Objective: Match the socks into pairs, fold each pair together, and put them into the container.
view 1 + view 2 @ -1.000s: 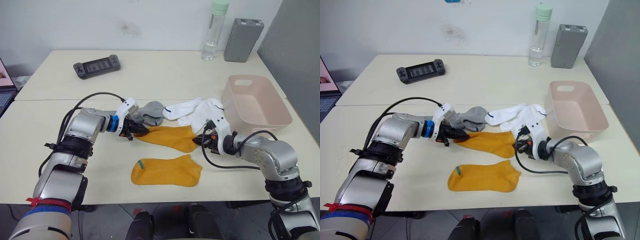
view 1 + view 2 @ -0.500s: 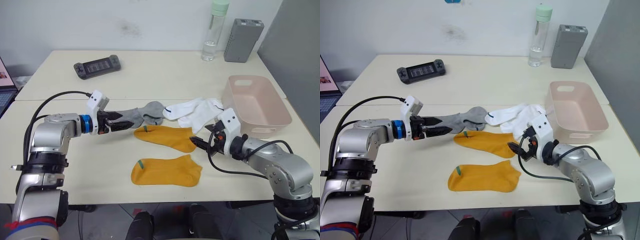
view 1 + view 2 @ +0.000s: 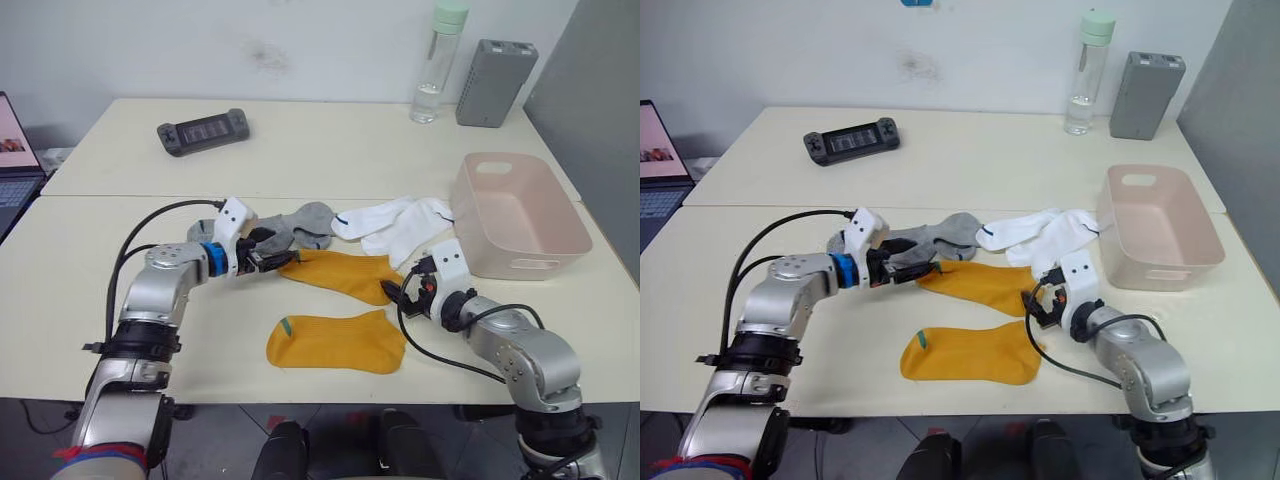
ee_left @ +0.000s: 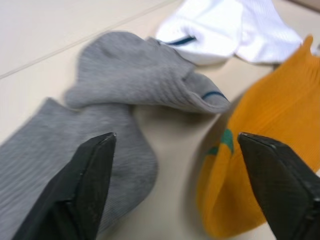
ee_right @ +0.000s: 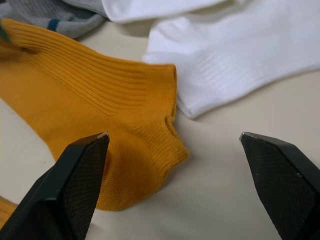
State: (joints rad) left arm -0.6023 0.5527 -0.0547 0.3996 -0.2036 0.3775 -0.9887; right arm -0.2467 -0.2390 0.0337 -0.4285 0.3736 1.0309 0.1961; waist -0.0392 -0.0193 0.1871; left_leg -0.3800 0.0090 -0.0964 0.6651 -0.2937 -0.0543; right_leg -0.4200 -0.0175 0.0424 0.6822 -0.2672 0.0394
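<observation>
Orange socks [image 3: 338,274] mid-frame, bare bench [image 3: 120,330] at lower left.
Both jaws gape empty; grey socks [image 3: 290,226] partly hidden behind left gripper [image 3: 268,258].

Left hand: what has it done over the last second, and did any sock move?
The left hand swung out left, then returned, open, to the upper orange sock's toe. The right hand backed off and returned, open, to its cuff. All socks, including the grey socks, and the container stayed.
</observation>
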